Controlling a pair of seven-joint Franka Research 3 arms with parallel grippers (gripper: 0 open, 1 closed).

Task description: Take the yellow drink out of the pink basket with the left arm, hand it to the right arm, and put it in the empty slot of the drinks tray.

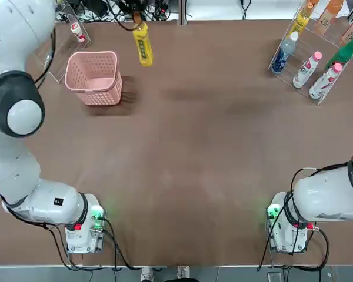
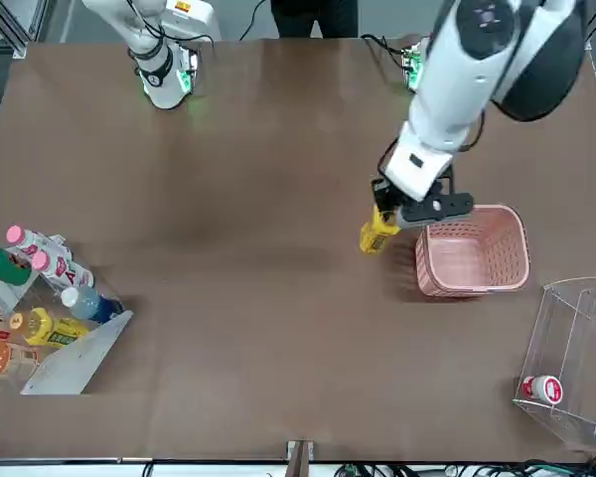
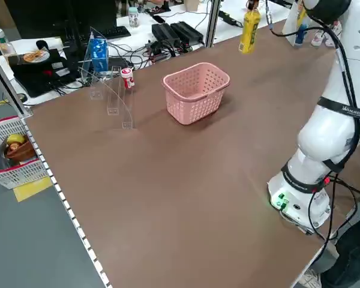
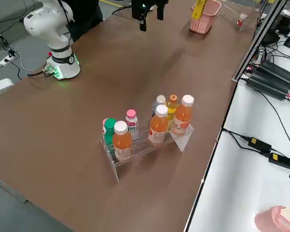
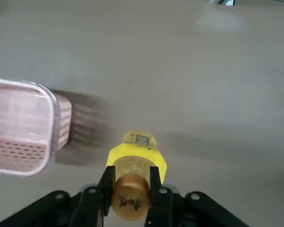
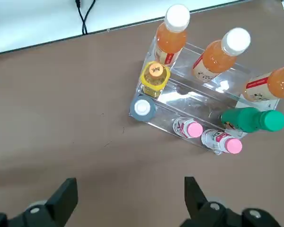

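My left gripper (image 5: 130, 191) is shut on the neck of the yellow drink (image 5: 135, 158), which hangs in the air above the table. In the top view the yellow drink (image 1: 142, 44) is just to the right of the pink basket (image 1: 95, 77), clear of its rim. The front view shows the left gripper (image 2: 409, 210) beside the basket (image 2: 474, 253). My right gripper (image 6: 128, 203) is open and empty, high above the drinks tray (image 6: 194, 111). The tray (image 1: 316, 54) stands at the far right and holds several bottles, with a bare gap in its middle row.
A clear acrylic stand (image 1: 70, 35) with a small red-and-white bottle (image 1: 76, 29) sits at the far left, behind the basket. Cables and power strips run along the far table edge (image 3: 180, 33). Open brown tabletop (image 1: 212, 153) lies between the basket and the tray.
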